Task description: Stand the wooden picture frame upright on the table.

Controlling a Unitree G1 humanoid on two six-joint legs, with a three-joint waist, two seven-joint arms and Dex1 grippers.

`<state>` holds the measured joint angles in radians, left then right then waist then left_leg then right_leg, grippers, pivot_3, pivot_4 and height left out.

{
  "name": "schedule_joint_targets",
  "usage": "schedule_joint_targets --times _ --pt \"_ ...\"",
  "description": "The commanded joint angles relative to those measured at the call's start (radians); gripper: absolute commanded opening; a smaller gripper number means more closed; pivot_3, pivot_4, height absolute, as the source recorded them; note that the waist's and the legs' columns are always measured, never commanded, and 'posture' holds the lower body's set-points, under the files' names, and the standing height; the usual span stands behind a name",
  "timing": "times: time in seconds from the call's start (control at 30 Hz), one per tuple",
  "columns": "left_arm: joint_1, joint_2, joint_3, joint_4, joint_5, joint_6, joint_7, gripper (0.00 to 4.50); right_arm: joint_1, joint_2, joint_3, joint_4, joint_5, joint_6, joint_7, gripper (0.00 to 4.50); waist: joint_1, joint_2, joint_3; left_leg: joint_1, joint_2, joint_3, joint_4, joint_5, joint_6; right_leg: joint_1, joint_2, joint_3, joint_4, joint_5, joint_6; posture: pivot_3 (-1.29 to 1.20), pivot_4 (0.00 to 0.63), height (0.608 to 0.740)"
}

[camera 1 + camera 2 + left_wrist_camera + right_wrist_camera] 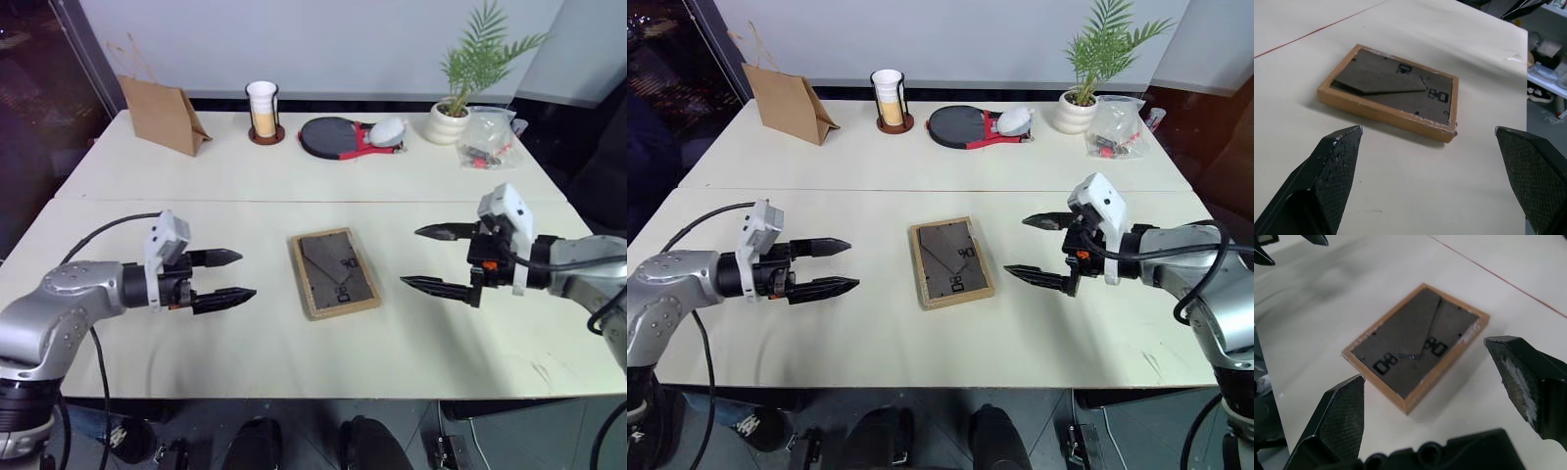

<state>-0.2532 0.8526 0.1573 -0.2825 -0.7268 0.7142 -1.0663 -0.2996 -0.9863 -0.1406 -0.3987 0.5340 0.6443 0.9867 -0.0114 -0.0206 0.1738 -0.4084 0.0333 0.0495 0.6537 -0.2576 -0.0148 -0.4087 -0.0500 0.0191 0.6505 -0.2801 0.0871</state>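
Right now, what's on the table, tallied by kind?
Wooden picture frame, lying back-up: 1
Brown paper bag: 1
Cup in a dark holder: 1
Table tennis paddle: 1
Potted plant: 1
Clear plastic bag: 1
White rounded object: 1
Total: at least 7

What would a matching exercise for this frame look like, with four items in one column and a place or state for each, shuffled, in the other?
Column one:
1. wooden picture frame
2. brown paper bag
3. potted plant
4. left end effector

Column two:
a. standing at the table's far left corner
b. open, holding nothing, beside the frame
c. lying flat, dark back facing up
d. at the far right, next to a clear plastic bag

Right pairs: 1-c, 2-a, 3-d, 4-b
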Motion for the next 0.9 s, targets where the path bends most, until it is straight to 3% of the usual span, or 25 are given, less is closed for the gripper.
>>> schedule_joint_targets --times 0.03,0.37,0.9 --pt "0.002 -0.007 -0.013 -0.032 0.013 -0.025 -0.001 4.50 0.013 -0.013 -0.038 0.014 -0.007 -0.023 0.009 4.48 0.000 0.000 0.000 0.000 0.000 0.000 0.000 0.000 0.000 0.000 0.000 0.000 0.000 0.000 0.000 0.00 0.150 0.740" --pt "-0.099 -0.050 -0.028 -0.004 -0.001 0.000 0.013 4.50 0.036 -0.012 -0.047 -0.001 -0.005 -0.004 -0.012 4.48 -0.002 0.000 0.000 0.000 0.000 0.000 0.001 0.000 0.000 0.000 0.001 0.000 0.000 0.000 0.000 0.00 0.150 0.740" --pt "-0.073 -0.098 -0.076 0.029 0.087 -0.092 0.021 4.50 -0.011 0.025 0.005 0.026 -0.049 -0.018 -0.056 4.48 0.000 0.000 0.000 0.000 0.000 0.000 0.001 0.000 0.000 0.000 0.001 0.000 0.000 0.000 0.000 0.00 0.150 0.740"
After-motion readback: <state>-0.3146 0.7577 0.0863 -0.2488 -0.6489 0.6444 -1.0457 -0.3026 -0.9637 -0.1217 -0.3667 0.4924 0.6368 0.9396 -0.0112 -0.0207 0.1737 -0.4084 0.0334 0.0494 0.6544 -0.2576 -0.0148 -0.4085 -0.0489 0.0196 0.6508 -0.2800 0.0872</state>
